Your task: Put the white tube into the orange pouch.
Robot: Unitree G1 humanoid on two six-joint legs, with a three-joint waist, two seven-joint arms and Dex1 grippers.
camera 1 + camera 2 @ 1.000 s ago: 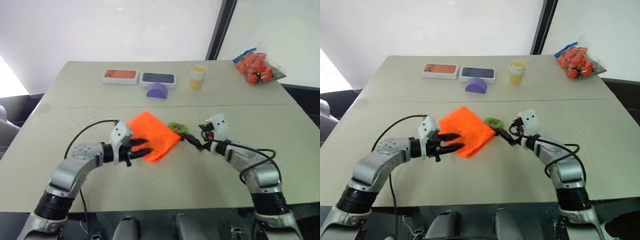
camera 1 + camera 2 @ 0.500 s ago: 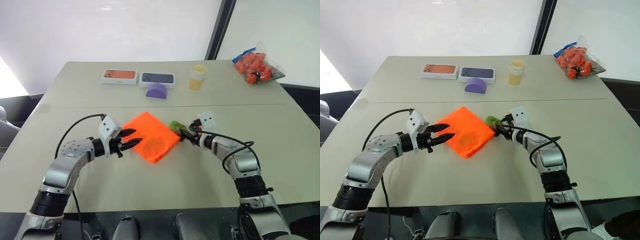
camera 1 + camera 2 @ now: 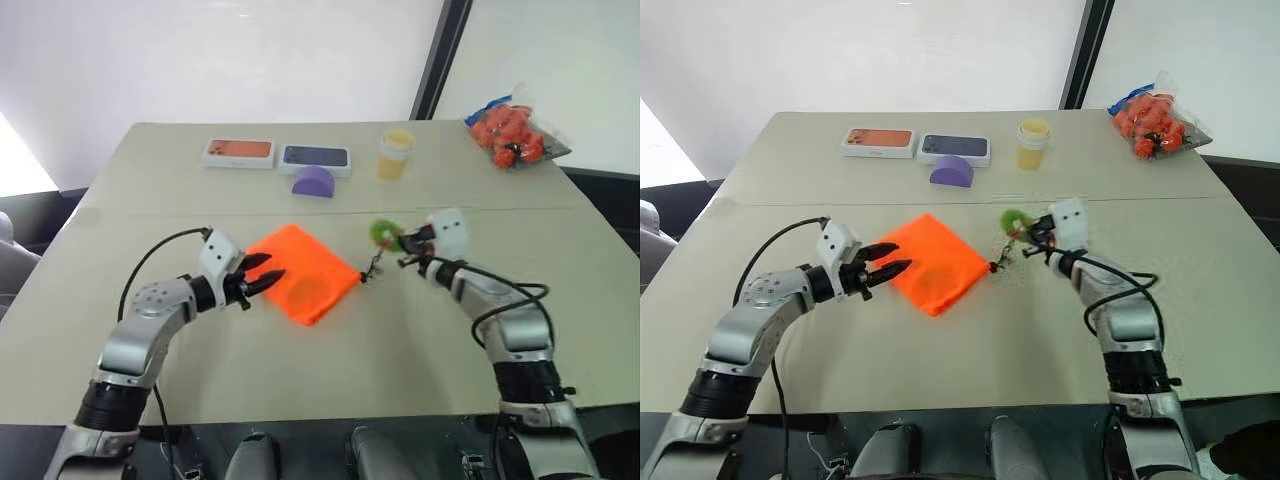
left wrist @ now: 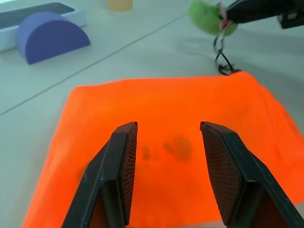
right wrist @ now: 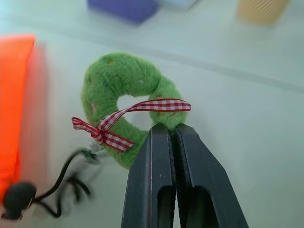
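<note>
The orange pouch lies flat on the table, one corner toward me. My left gripper stands open at the pouch's left corner; in the left wrist view its fingers straddle orange fabric with nothing between them. My right gripper is shut on the round green tag and holds it above the table, right of the pouch. The black cord runs from the tag down to the pouch's right corner. The white tube is hidden.
Along the table's far side lie two flat boxes, a purple half-round block and a pale yellow cup. A clear bag of orange items sits at the far right corner.
My right gripper shut on the green tag and moved it to the right, drawing the cord out. My left gripper drew back from on top of the pouch to its left corner.
</note>
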